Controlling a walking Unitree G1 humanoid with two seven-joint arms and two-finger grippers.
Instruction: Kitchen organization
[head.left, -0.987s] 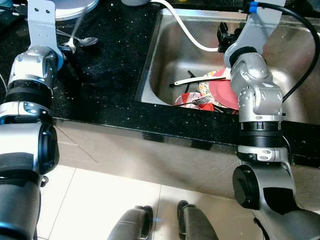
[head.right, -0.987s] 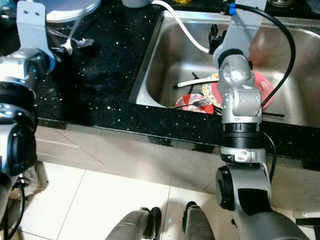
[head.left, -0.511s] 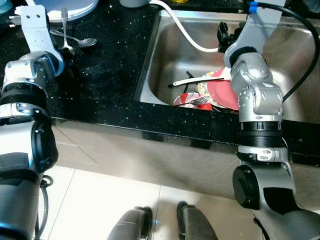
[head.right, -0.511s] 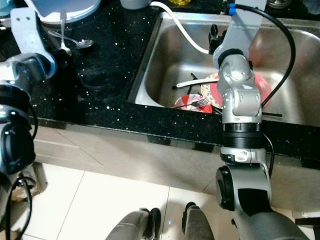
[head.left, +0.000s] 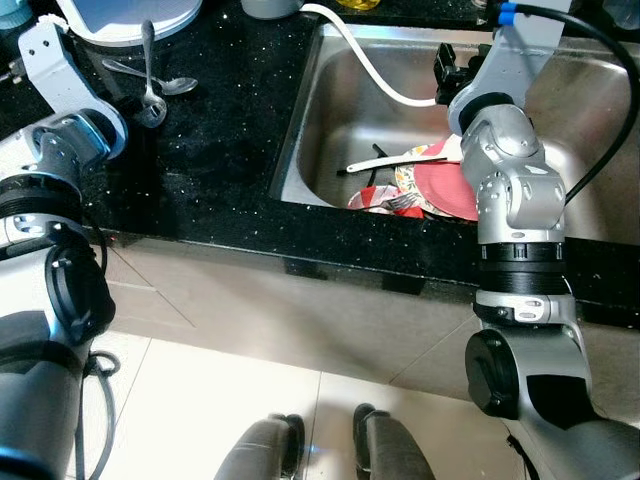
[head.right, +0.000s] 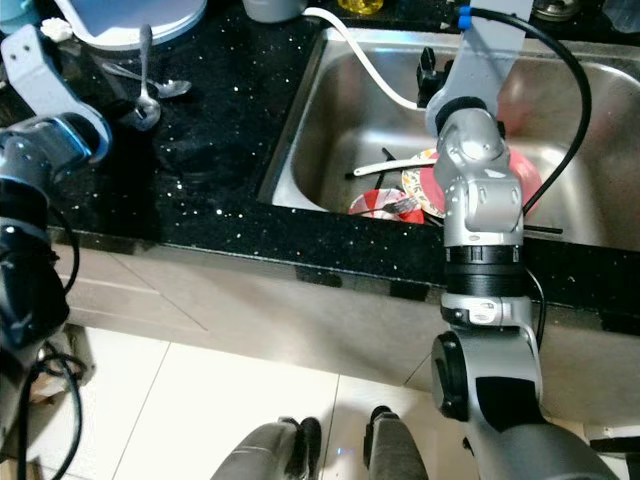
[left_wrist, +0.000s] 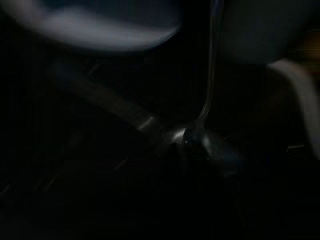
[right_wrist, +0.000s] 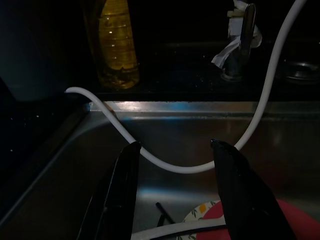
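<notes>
Spoons (head.left: 150, 85) are at the black speckled bench (head.left: 220, 130), left of the steel sink (head.left: 330, 120) — one with handle pointing away toward a pale round lid (head.left: 130, 15) at the far edge, a second (head.left: 170, 84) lying crosswise beside it. Left eye view: left arm (head.left: 55, 120) at the bench's left end, its bracket near the spoons; can't tell the left tool's state from here. Right arm (head.left: 510, 190) reaches over the sink, where a red plate (head.left: 445, 190), a patterned plate (head.left: 410, 178), a fork (head.left: 400, 202) and a white utensil (head.left: 395, 160) are piled; a white hose (head.left: 365, 65) curves down into the basin. Robot's feet (head.left: 320, 445) on the tiled floor below. Right eye view: same layout, red plate (head.right: 525, 185) partly hidden behind the right arm. Left wrist view: very dark — a spoon (left_wrist: 200, 132) with its thin handle running off, bowl end seen against the dark bench, pale blurred lid edge (left_wrist: 100, 35) beyond; tool fingers not discernible. Right wrist view: right tool (right_wrist: 175, 195) held open above the sink, nothing between the black fingers (right_wrist: 120, 190); white hose (right_wrist: 175, 167) loops across behind them, a yellow liquid bottle (right_wrist: 115, 42) and a tap (right_wrist: 240, 42) stand on the back ledge, red plate edge (right_wrist: 295, 225) under the tool.
</notes>
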